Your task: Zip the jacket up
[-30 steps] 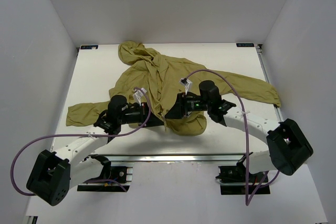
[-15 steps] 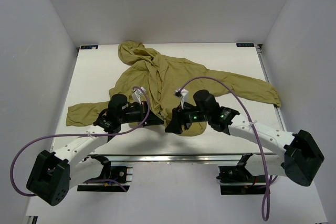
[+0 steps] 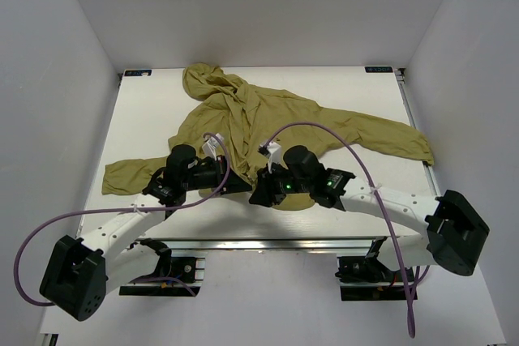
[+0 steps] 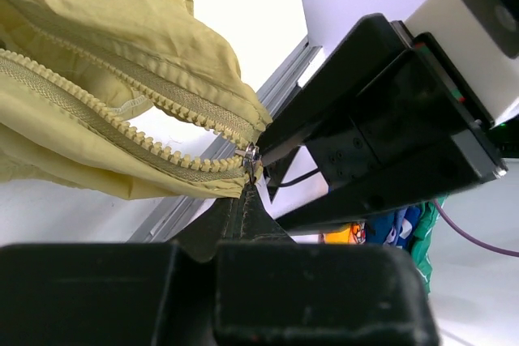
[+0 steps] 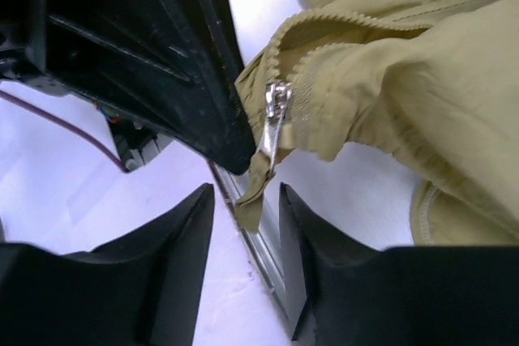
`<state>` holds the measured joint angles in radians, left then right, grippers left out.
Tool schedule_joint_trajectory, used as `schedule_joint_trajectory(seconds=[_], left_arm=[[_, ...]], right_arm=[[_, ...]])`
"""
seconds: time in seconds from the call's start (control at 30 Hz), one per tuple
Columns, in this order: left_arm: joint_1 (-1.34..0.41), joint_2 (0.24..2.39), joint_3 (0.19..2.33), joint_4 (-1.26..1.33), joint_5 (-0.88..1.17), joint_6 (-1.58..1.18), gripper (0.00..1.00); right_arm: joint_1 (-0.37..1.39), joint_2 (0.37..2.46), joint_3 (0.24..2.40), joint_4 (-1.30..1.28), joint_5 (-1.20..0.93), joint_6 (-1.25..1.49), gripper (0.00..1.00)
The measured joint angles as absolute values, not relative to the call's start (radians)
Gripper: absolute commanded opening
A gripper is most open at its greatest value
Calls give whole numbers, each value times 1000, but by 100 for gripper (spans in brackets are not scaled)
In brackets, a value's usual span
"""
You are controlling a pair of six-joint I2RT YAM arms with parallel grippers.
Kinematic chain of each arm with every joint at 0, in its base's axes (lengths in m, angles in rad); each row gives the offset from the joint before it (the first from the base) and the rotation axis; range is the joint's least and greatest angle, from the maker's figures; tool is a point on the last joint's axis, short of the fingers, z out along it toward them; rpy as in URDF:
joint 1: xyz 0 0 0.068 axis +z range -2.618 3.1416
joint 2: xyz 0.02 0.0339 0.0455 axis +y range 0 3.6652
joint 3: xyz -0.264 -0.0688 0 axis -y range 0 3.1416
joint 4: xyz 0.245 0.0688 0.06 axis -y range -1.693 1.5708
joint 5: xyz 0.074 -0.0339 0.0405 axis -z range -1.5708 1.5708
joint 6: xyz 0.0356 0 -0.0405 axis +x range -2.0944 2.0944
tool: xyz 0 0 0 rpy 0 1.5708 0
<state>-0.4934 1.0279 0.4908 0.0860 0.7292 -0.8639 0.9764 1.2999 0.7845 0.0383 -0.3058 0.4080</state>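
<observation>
The right gripper (image 5: 242,200) has moved in, jaws apart, to the zipper pull (image 5: 274,119) while the left gripper (image 4: 246,198) clamps the jacket (image 3: 268,115) at its hem: grasp judged next.

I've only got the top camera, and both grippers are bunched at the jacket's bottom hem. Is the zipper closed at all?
Observer: No. The left wrist view shows both rows of teeth apart, meeting only at the slider.
Operator: What's the left gripper doing?
Observer: The left gripper is shut on the jacket at the hem, right beside the slider.
Operator: And the right?
Observer: The right gripper is open; the silver pull tab hangs just past its fingertips, ungripped.
</observation>
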Motion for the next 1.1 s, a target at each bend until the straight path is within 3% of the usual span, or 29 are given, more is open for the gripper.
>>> schedule_joint_trajectory(seconds=[0.1,0.53,0.87,1.1], left_arm=[[-493,1026,493,74,723,-860,0],[-493,1026,535,-56,690,-773,0],[-493,1021,543,-104,695,-720,0],[-494,994,537,-90,711,-730,0]], right_arm=[[978,1316,791,45,-297,410,0],[963,1332,989,-141,-323,385,0],[861,1497,1118,-184,-498,426,0],[862,1571,1192,-178,-447,479,0]])
